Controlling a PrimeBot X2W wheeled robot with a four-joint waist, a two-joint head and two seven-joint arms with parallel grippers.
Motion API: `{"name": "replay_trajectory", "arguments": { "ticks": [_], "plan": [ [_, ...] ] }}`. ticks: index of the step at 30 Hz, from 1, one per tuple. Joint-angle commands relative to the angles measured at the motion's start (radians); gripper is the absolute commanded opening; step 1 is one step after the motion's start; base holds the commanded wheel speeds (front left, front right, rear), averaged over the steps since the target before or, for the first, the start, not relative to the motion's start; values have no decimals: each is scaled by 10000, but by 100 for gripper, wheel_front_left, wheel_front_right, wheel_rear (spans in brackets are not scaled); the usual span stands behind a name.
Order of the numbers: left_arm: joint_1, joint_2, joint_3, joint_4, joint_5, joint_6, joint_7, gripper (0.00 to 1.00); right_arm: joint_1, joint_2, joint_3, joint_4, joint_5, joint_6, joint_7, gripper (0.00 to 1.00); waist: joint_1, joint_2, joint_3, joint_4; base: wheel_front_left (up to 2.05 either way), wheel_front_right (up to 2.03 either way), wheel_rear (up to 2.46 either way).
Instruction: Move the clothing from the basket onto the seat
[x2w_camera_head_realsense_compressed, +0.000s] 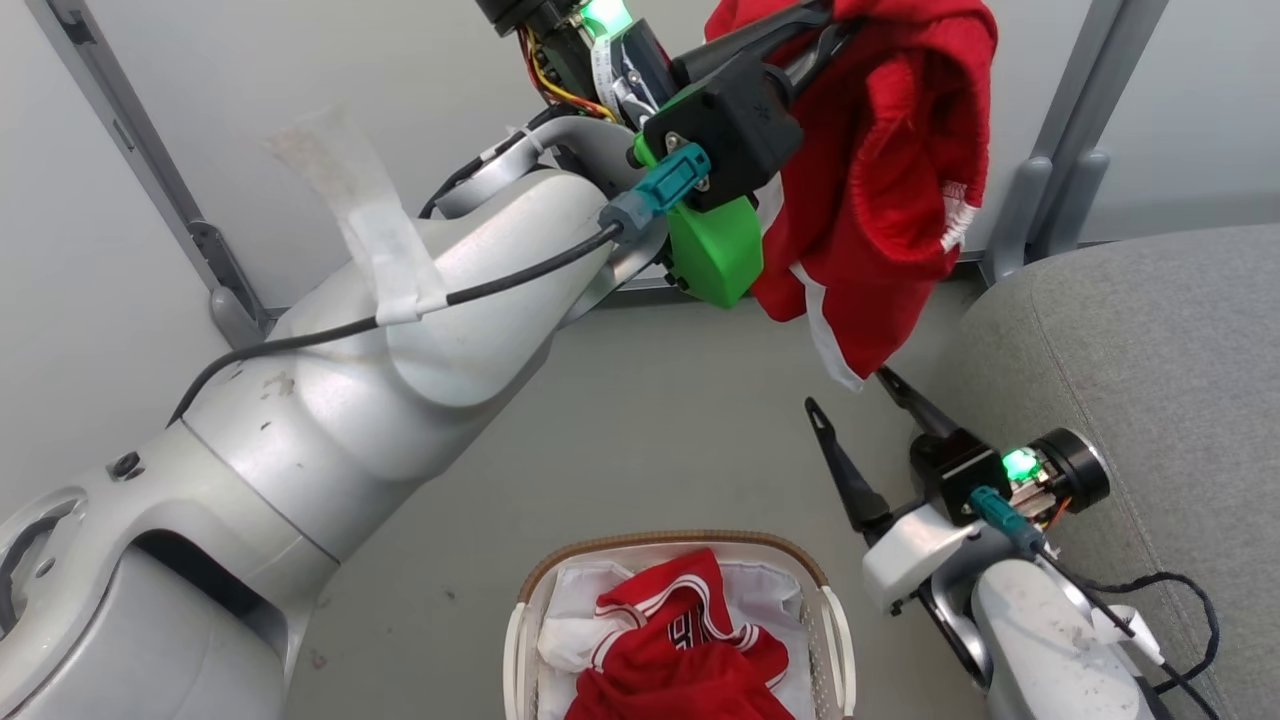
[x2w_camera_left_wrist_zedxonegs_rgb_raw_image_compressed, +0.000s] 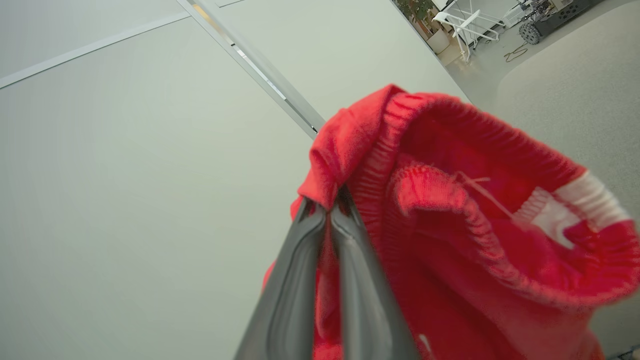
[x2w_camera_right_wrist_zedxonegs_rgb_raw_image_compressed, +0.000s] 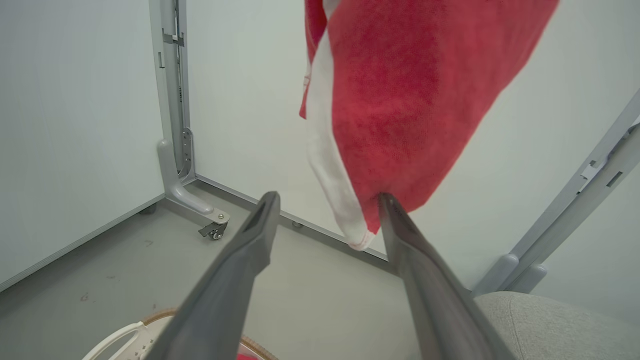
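Fingers (x2w_camera_left_wrist_zedxonegs_rgb_raw_image_compressed: 295, 280) of the left tool (x2w_camera_left_wrist_zedxonegs_rgb_raw_image_compressed: 327, 202) press together on a bunched fold of a bright red soft garment (x2w_camera_head_realsense_compressed: 880, 170) with ribbed edges and a white side stripe. The left tool holds it high, so the cloth hangs free in loose folds from the pinched spot. Below its lowest corner the right tool (x2w_camera_head_realsense_compressed: 848, 390) points forward, about level, with its two long dark fingers spread wide and nothing between them. In the right wrist view one fingertip meets the outline of the hanging hem, though contact cannot be told. The held garment hangs above the pale grey floor (x2w_camera_head_realsense_compressed: 650, 420), beside the rounded corner of the large grey woven-fabric seat cushion (x2w_camera_head_realsense_compressed: 1130, 350), which lies to the right. Nearer the robot, a small oval white plastic laundry basket (x2w_camera_head_realsense_compressed: 515, 650) with a brown woven rim stands on the floor. A crumpled red jersey (x2w_camera_head_realsense_compressed: 680, 640) with white-striped trim and dark lettering lies inside it on the white fabric liner (x2w_camera_head_realsense_compressed: 570, 600).
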Motion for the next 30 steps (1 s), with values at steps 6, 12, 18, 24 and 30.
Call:
{"name": "replay_trajectory", "arguments": {
  "ticks": [6, 12, 18, 24, 30],
  "plan": [
    [-162, 6, -181, -275, -203, 21, 5, 0, -540, -51, -1095, -516, -455, -8, -48, 100, 1, 0, 27, 183, 0, 0, 0],
    [-111, 53, -158, -570, -282, 21, 5, 0, -888, -46, -1425, -381, -683, -8, -48, 100, 1, 0, 23, 265, 0, 0, 0],
    [154, 102, -32, -786, -310, 21, 5, 0, -1267, -52, -1028, -11, -642, -8, -48, 96, 1, 0, 41, 299, 0, 0, 0],
    [633, 246, 202, -602, -431, 21, 5, 0, -1470, -49, -802, -133, -389, -8, -49, 0, 1, 0, 10, 243, 0, 0, 0],
    [1113, 466, 411, -242, -479, 23, 5, 0, -1361, -48, -730, -410, -330, -10, -48, 0, 1, 0, -21, 182, 0, 0, 0]
  ]
}}
